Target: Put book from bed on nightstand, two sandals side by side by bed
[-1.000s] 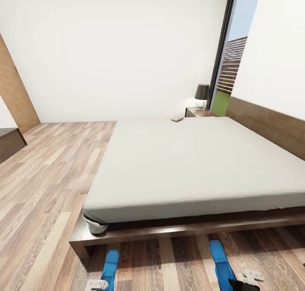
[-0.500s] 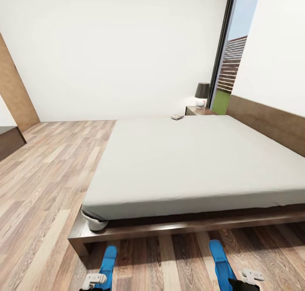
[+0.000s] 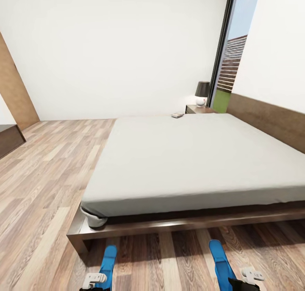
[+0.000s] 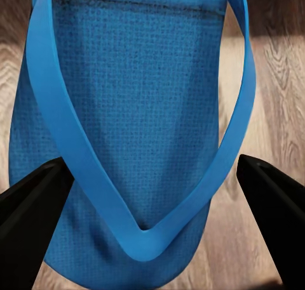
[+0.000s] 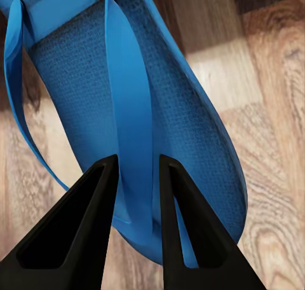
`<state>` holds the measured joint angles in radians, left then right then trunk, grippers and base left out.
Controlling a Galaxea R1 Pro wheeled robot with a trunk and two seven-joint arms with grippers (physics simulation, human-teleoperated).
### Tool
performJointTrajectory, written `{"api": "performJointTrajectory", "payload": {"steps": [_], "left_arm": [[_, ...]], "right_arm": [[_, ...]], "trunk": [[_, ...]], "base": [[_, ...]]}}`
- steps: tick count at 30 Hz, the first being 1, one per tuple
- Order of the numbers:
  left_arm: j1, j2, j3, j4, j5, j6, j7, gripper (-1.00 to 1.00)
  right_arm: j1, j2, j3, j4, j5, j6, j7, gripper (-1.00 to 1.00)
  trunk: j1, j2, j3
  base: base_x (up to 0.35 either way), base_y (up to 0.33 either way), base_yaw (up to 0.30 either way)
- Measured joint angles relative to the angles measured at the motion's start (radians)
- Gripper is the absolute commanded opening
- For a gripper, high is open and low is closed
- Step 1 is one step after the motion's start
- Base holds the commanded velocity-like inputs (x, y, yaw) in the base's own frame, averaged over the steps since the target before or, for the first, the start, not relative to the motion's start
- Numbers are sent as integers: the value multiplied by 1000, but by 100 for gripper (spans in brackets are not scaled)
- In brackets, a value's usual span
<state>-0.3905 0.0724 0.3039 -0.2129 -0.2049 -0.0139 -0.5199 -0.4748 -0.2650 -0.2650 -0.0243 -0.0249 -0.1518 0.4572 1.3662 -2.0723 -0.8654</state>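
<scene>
Down by the foot of the large low bed [image 3: 190, 159] with its pale grey mattress and dark wooden frame, both my claws hang over the light brown plank floor [image 3: 46, 172]. My left claw [image 4: 152, 233] is spread wide, its dark fingers [image 4: 32, 207] holding the bright blue flip-flop sandal [image 4: 127, 112] by the outer sides of its straps. My right claw [image 5: 135, 226] is clenched on one strap of the other bright blue sandal [image 5: 171, 112]. From my head, the two sandals hang well apart just above the floor just before the bed frame. Far across the mattress, the small thin book [image 3: 177, 115] rests at the bed's far edge, near the dark reddish-brown nightstand [image 3: 199, 109], which carries a dark-shaded lamp [image 3: 202, 93].
</scene>
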Motion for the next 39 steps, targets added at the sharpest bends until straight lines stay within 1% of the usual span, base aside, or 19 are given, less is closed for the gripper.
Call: {"api": "performJointTrajectory", "payload": {"steps": [17,20,32,34,39], "left_arm": [[0,0,0,0,0,0,0,-100],[0,0,0,0,1,0,0,-100],[0,0,0,0,1,0,0,-100],[0,0,0,0,1,0,0,-100],[0,0,0,0,0,0,0,-100]], "right_arm": [[0,0,2,0,0,-2,0,-100],[0,0,1,0,0,-2,0,-100],[0,0,1,0,0,-2,0,-100],[0,0,1,0,0,-2,0,-100],[0,0,2,0,0,-2,1,-100]], "trunk": [[65,-119,-53],[65,-119,-53],[65,-119,-53],[65,-119,-53],[84,-154,-69]], "base": [[0,0,8],[0,0,139],[0,0,275],[0,0,132],[0,0,21]]}}
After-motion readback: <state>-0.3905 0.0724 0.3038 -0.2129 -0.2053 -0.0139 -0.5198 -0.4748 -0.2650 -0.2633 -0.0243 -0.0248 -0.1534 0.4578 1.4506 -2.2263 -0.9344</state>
